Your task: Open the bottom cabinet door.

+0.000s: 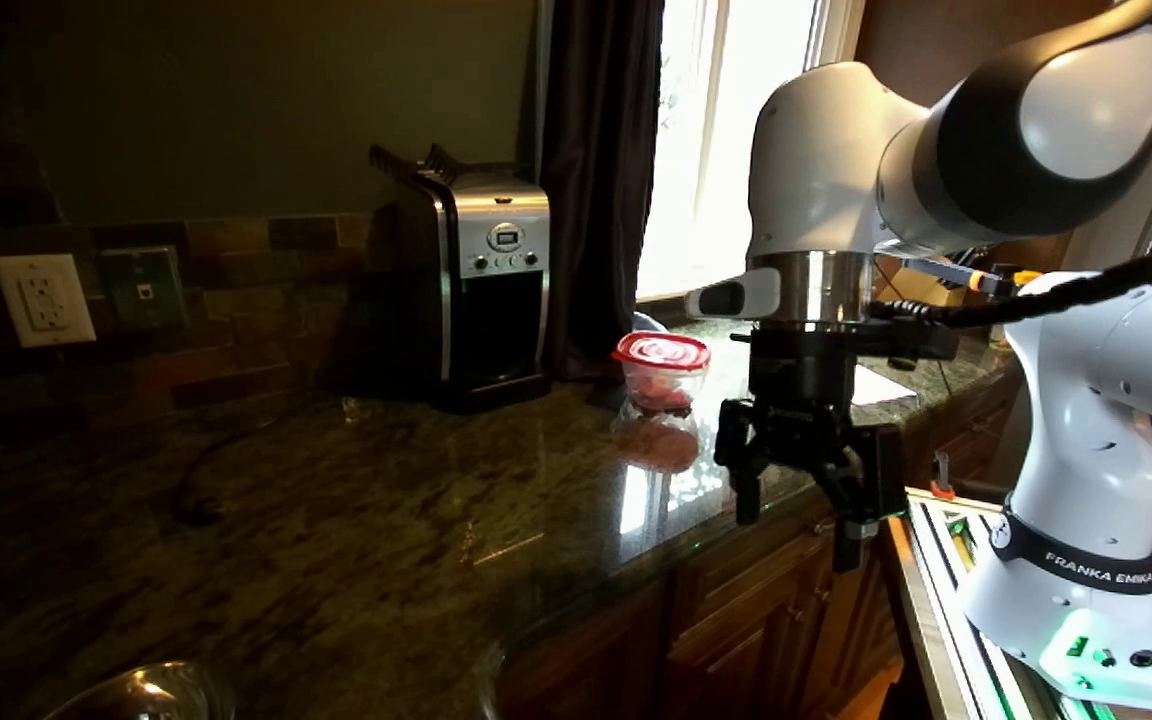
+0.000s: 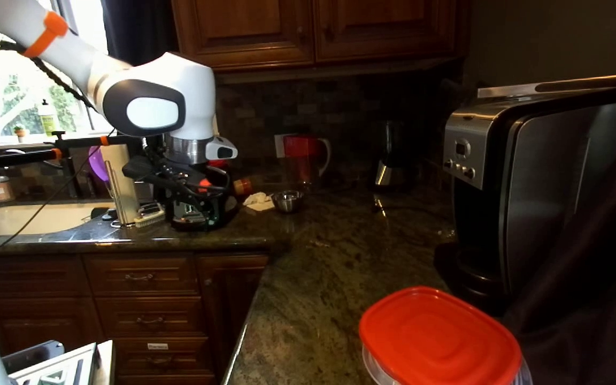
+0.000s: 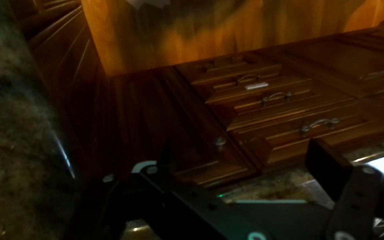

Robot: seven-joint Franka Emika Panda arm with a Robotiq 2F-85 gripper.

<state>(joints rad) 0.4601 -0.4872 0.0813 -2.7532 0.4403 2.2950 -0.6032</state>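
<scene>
A lower cabinet door [image 3: 175, 123] of dark brown wood with a round metal knob [image 3: 219, 142] shows in the wrist view, beside a stack of drawers. The same closed door [image 2: 233, 305] and its knob [image 2: 208, 282] show in an exterior view, under the counter at the inner corner. Further lower doors [image 1: 731, 665] show in an exterior view, also closed. My gripper [image 1: 799, 530] points down, its fingers spread wide and empty. In the wrist view the gripper [image 3: 245, 151] has the knob between its fingers in the picture, but apart from it.
The granite counter [image 1: 336, 560] runs past the gripper at its edge. A red-lidded container [image 2: 439, 337] and a coffee maker [image 2: 479, 160] stand on it. Drawers [image 2: 147, 315] with curved handles adjoin the door. A metal bowl [image 2: 287, 201] sits at the back.
</scene>
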